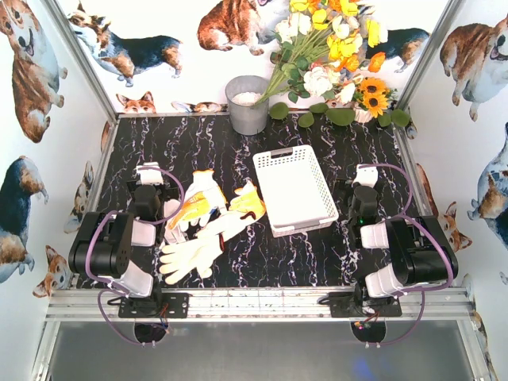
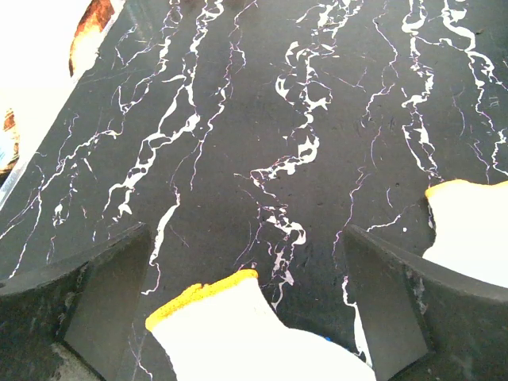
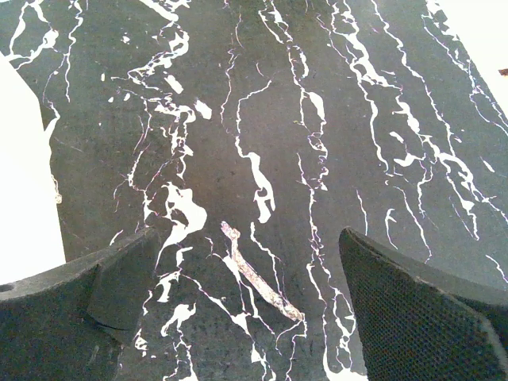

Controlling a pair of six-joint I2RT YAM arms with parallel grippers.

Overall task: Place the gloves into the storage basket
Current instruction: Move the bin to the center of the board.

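The left hand (image 1: 151, 181) stands wide open and empty at the left of the tabletop (image 1: 238, 135). Seen from above, the gloves (image 1: 205, 218) lie in a loose overlapping heap just to its right, between it and the storage basket (image 1: 279, 152). The basket looks to have nothing in it; one yellow-palmed glove (image 1: 248, 200) lies close beside its left wall. The right hand (image 1: 365, 181) is just as wide and holds nothing, on the far side of the basket from the gloves. I'd say the first pick is the step in hand, and the left hand is placed for it: take a glove off the top of the heap, come straight down, pinch a bunched fold rather than a flat palm, and lift clear of the basket's rim before letting go.

From the left wrist, the fingers (image 2: 103, 294) are spread with bare marble between them. A yellow-edged cuff (image 2: 230, 317) pokes in from below, lying between and beneath them, and a second glove (image 2: 472, 230) shows just beside the right finger. The nearest glove is right under this hand.

From the right wrist, the fingers (image 3: 413, 302) frame only bare tabletop. A blown-out white shape (image 3: 24, 182) at the left edge is likely the basket, too bright to be sure. No glove shows there.
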